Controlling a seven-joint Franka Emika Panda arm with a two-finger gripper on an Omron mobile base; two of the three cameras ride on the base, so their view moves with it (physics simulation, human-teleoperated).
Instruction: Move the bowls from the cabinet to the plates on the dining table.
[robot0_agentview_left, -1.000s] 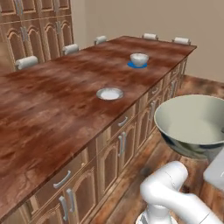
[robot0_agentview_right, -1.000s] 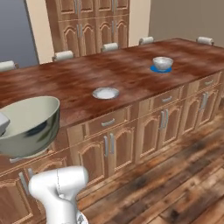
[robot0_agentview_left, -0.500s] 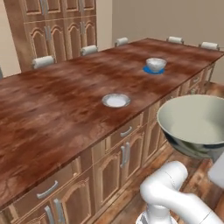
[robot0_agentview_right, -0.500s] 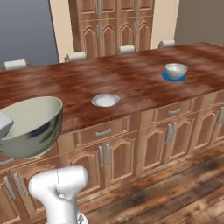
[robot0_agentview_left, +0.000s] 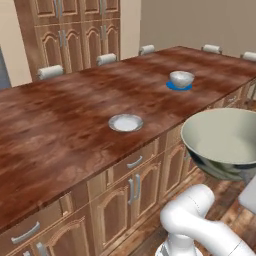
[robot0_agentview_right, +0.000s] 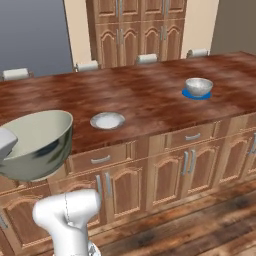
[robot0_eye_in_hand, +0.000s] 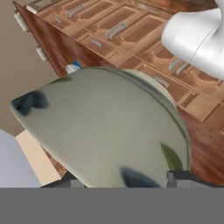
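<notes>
- A grey-green bowl (robot0_agentview_right: 35, 145) is seen carried clear of the dining table (robot0_agentview_right: 150, 100), held at the gripper (robot0_eye_in_hand: 124, 181) out in front of the table's drawer fronts and roughly level with its top.
- In the hand view the bowl's outside wall, marked with dark blotches, is pressed close against the camera, and one dark fingertip (robot0_eye_in_hand: 181, 178) is seen against its lower edge; the bowl is judged to be clamped by the rim, one finger inside and one outside, though the inner finger is only partly seen.
- Ahead of the hand, the empty white-grey plate (robot0_agentview_right: 107, 120) lies near the table's front edge; it is judged the destination of the carried bowl.
- Further right and well beyond the hand, the pale speckled bowl (robot0_agentview_right: 198, 86) is already seated on the blue plate (robot0_agentview_right: 196, 94).
- The bowl is judged rigid, smooth and breakable, and moderately heavy for a rim pinch; a slip or swing under a fast move is the risk to be watched.
- The rim is the only practical hold, the wall being too wide for the fingers to span.
- The arm (robot0_agentview_left: 200, 230) is folded low beside the base, elbow bent, with the hand raised so that the bowl is kept mouth up, tipped slightly.
</notes>
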